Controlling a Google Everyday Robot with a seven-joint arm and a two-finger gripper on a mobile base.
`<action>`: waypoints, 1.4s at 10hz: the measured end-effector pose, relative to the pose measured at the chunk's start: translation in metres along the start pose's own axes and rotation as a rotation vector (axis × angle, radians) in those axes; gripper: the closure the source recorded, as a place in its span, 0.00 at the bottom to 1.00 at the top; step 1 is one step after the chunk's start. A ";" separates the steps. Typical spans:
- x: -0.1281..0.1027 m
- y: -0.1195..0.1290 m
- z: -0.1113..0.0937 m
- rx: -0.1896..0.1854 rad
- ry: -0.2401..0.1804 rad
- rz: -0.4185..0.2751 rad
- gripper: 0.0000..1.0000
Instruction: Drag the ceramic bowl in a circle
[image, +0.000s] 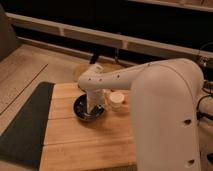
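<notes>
One white cup sits beside the ceramic bowl, hand above it.

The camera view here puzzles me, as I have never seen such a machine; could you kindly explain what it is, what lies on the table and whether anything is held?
There is one picture, from a camera looking down past the robot's own bulky white arm, which fills the right side of the picture. The arm reaches towards the picture's left and bends down, so its gripper comes down over the ceramic bowl, a dark, glossy, shallow dish. Just to the right of the bowl in the picture stands a small white cup. Both sit on a wooden table; a dark mat lies at its left. The wrist hides whether the gripper clamps the bowl, so I cannot say that anything is held.
</notes>
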 end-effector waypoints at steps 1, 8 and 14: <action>-0.001 -0.005 0.006 0.011 0.010 0.028 0.35; -0.020 0.009 0.043 0.030 0.030 0.031 0.35; -0.019 0.019 0.043 0.023 0.039 -0.031 0.79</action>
